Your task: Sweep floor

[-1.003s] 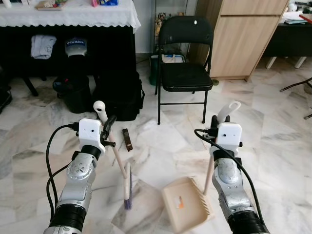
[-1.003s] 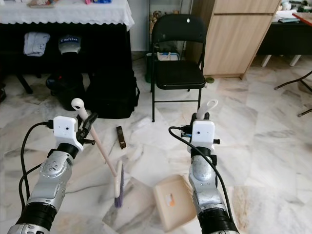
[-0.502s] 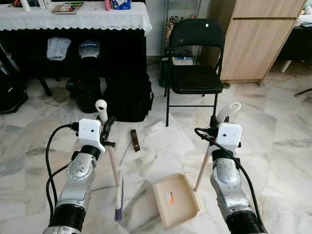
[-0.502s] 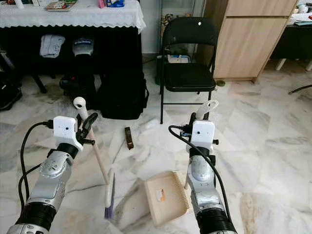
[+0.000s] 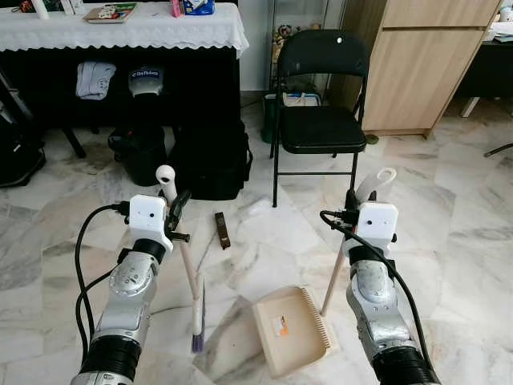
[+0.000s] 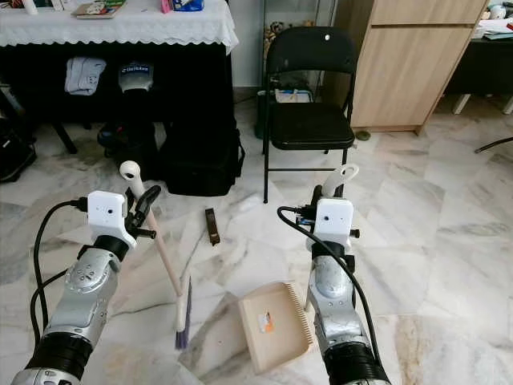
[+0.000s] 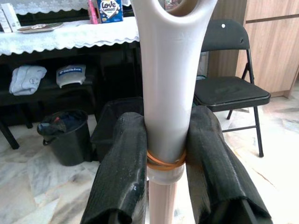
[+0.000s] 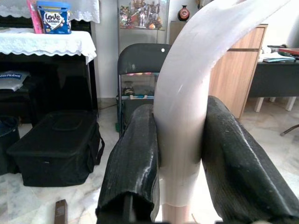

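While held: one broom (image 5: 192, 285) (one dustpan (image 5: 292, 330))

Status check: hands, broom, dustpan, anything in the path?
Left hand shut on broom handle. Right hand shut on dustpan handle. Small brown object on floor ahead; black chair beyond.

Open marble floor (image 5: 264, 241) runs between the broom (image 5: 195, 309) at 7 and the dustpan (image 5: 290, 329) at 5, nothing lying in that lane. Up around 11 a small brown block (image 5: 221, 229) lies loose. Beyond it the way's shut: black bag (image 5: 210, 158) at 11, bucket (image 5: 132, 152) at 10, I think, folding chair (image 5: 319, 120) at 1. Bare tiles toward 3.
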You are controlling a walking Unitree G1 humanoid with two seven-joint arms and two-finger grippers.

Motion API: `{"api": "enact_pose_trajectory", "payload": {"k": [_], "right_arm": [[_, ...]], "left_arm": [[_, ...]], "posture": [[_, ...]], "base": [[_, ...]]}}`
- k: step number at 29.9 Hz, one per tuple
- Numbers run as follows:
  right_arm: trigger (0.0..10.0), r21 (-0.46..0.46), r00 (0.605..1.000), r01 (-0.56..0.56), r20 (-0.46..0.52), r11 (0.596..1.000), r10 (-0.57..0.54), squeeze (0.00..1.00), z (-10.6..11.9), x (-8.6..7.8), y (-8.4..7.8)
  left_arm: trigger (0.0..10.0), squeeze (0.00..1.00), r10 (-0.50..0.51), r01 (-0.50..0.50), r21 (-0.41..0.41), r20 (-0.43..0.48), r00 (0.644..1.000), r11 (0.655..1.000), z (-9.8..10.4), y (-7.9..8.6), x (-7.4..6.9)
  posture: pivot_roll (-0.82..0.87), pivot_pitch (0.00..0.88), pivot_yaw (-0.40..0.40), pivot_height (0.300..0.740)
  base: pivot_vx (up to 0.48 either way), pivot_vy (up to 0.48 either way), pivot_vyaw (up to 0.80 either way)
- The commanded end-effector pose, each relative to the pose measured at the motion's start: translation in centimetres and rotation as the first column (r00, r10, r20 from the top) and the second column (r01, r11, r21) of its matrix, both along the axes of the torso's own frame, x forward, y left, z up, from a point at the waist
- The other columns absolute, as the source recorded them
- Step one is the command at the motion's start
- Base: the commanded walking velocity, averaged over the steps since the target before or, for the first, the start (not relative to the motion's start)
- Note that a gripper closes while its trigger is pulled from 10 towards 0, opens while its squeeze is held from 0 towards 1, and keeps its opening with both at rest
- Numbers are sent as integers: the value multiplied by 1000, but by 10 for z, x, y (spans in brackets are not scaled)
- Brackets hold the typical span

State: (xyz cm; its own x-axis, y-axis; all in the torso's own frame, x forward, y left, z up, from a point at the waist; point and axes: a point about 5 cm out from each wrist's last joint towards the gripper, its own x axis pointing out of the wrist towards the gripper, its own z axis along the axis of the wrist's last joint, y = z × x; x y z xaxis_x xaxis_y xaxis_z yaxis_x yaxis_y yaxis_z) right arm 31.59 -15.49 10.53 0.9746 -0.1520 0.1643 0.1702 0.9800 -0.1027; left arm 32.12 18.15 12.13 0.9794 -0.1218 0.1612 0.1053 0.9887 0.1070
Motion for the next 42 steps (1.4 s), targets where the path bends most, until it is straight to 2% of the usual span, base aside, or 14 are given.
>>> {"api": "enact_pose_trajectory", "payload": {"k": [1, 32, 38, 42], "right_arm": [[10000, -7, 998, -12, 54, 1000, 12, 0, 12, 4, 2], [10000, -22, 998, -34, 46, 999, 35, 0, 11, 3, 4], [10000, -47, 998, -47, 39, 998, 49, 0, 9, 2, 7], [10000, -60, 998, -53, 40, 997, 55, 0, 9, 3, 10]], "left_arm": [[10000, 0, 0, 0, 15, 17, 1000, 1000, 5, 1, 2], [10000, 0, 35, -35, 18, 15, 999, 999, 2, 5, 0], [10000, 0, 33, -33, 22, 15, 999, 999, 3, 5, 2], [10000, 0, 28, -28, 23, 16, 999, 999, 4, 5, 2]], "posture": [[-40, 59, 13, 740], [-70, 54, -2, 740], [-75, 42, 9, 740], [-75, 40, 11, 740]], "base": [[255, 0, 0], [291, 0, 0], [299, 0, 0], [300, 0, 528]]}}
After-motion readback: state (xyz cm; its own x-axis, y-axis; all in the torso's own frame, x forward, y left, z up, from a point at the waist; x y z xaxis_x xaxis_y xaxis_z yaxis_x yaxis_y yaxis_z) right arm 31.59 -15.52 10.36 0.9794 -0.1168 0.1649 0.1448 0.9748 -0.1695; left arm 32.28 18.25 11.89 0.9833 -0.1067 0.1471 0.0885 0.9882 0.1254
